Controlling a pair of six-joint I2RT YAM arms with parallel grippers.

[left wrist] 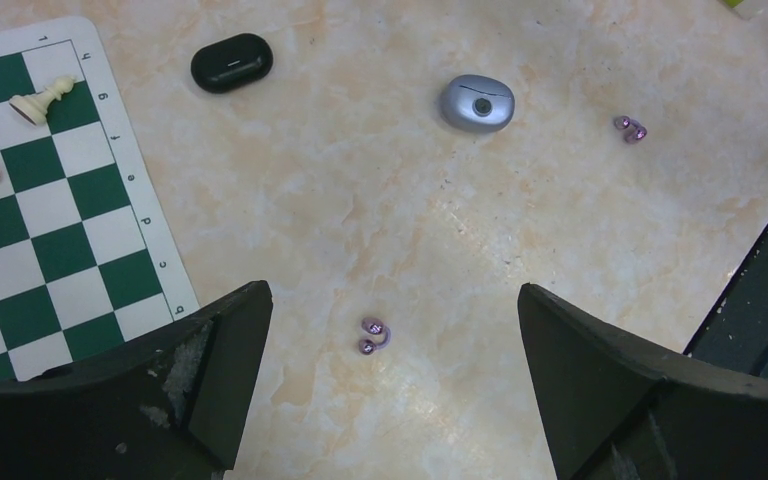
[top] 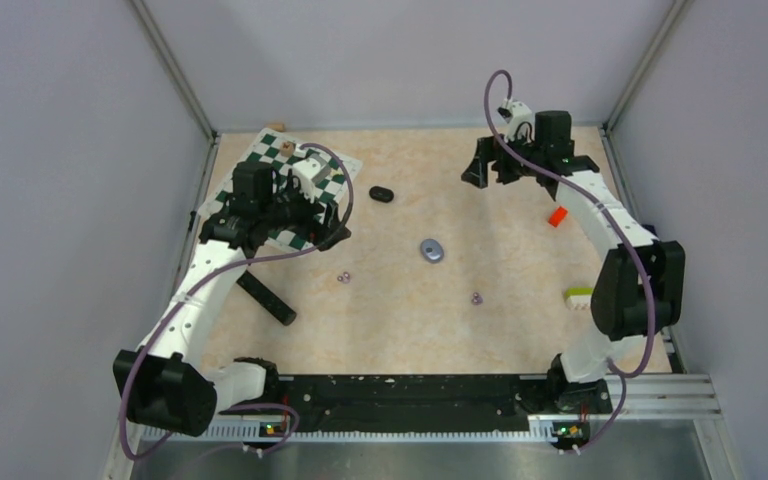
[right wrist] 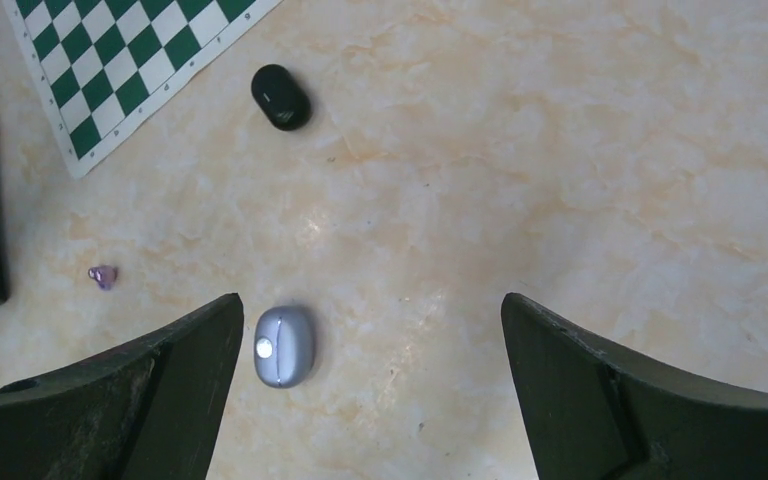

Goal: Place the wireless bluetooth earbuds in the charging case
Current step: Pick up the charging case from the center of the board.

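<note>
Two pale purple earbuds lie on the marbled table, one [top: 343, 277] left of centre and one [top: 476, 298] right of centre. The left wrist view shows the nearer bud [left wrist: 373, 335] between and just ahead of my left gripper's [left wrist: 392, 292] open fingers, and the other bud [left wrist: 630, 128] far right. A grey oval charging case [top: 431, 250] lies closed mid-table, and a black oval case [top: 381, 194] lies closed behind it. My left gripper [top: 312, 232] hovers by the chessboard's edge. My right gripper [top: 490, 172] hangs open at the back, empty, with the grey case [right wrist: 283, 346] well below and ahead of it.
A green-and-white chessboard [top: 290, 165] lies at the back left, with pale chess pieces [left wrist: 42, 100] on it. A black bar [top: 265, 297] rests near the left arm. A red block [top: 557, 216] and a green-and-white block [top: 578, 295] sit by the right arm.
</note>
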